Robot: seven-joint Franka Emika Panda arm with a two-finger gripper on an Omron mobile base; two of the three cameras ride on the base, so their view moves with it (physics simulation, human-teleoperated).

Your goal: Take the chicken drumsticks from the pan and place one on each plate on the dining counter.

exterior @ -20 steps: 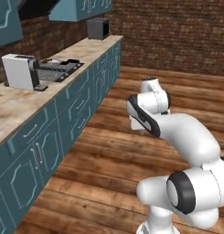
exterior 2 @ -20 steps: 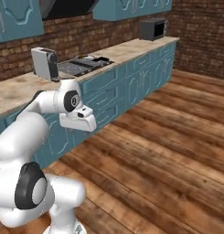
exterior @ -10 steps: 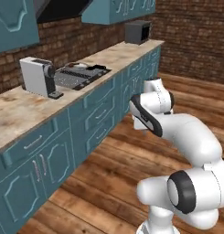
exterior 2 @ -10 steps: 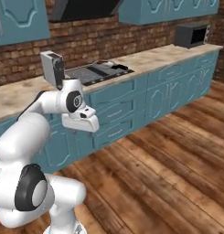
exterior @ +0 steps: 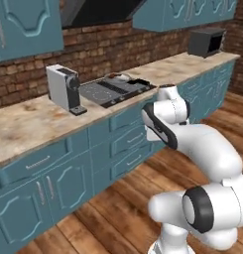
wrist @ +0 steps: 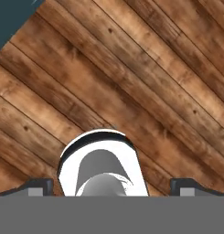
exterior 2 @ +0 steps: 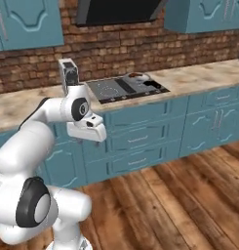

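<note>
Base has swung round: wall worktop and stovetop now sit nearly square ahead, microwave off to the right. Arm is tucked in for travel, pincer pointing down at the wood floor, fingers spread wide, carrying nothing. Pan sits at the stovetop's back right; drumsticks too small to make out. Approach phase, I'd judge.

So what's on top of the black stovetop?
A grey pan sits at the back right of the stovetop. Its inside is too small and blurry to tell whether drumsticks lie in it.
</note>
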